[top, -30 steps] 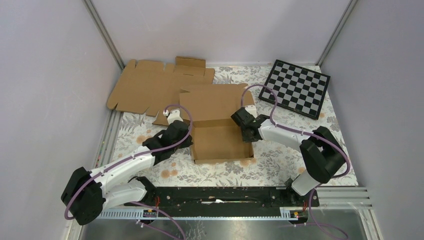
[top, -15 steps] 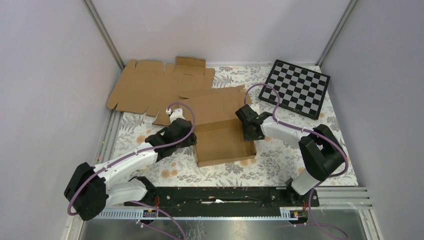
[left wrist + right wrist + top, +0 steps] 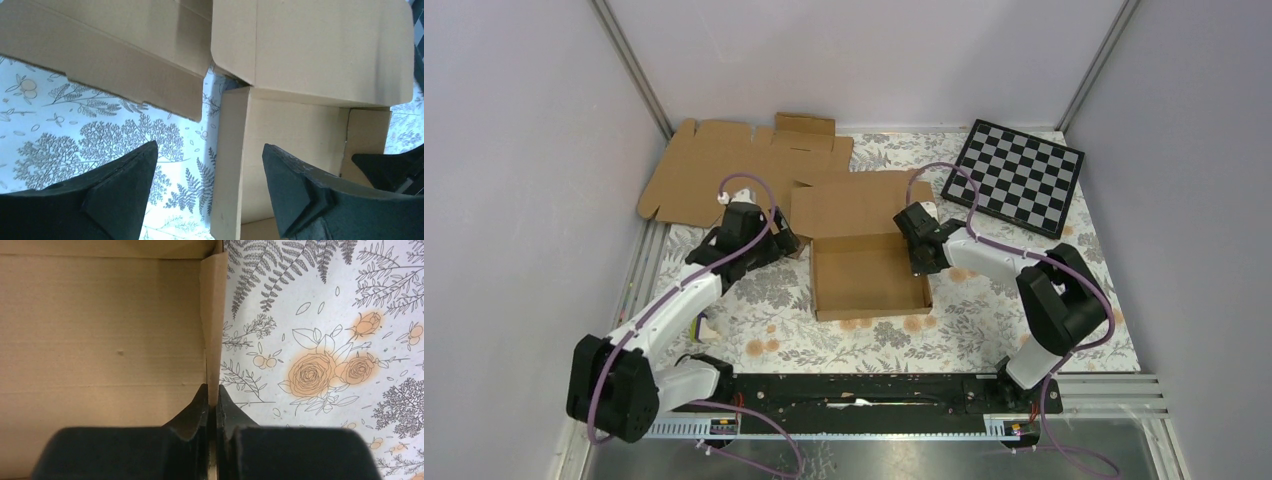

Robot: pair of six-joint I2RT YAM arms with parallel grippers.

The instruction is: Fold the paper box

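Paper box (image 3: pixel 869 280) sits mid-table on the floral cloth (image 3: pixel 754 315) as a shallow open tray, its lid flap (image 3: pixel 859 205) laid back toward the far side; we read the side walls as raised and the lid as not yet closed. At far left the spare flat cardboard sheet (image 3: pixel 724 165) lies against the back corner. Just right of it, our left gripper (image 3: pixel 209 147) hovers off the tray's far-left corner with its fingers (image 3: pixel 115 195) spread wide and nothing between them; the left wall shows ahead but apart from them, which we take as a release before lining up a fresh hold. On the tray's right side, our right gripper (image 3: pixel 211 395) has its fingers (image 3: pixel 200 405) clamped on the upright right wall, the thin cardboard edge running down between them; we judge this pinch steadies the paper box while the other arm repositions. The checkerboard (image 3: pixel 1019 175) rests well apart at far right. Against a second ago, the left arm has quit the left wall and drawn back, jaws gone from closed to wide; the box, skewed half a second ago, sits square again; the right gripper remains at the right wall.
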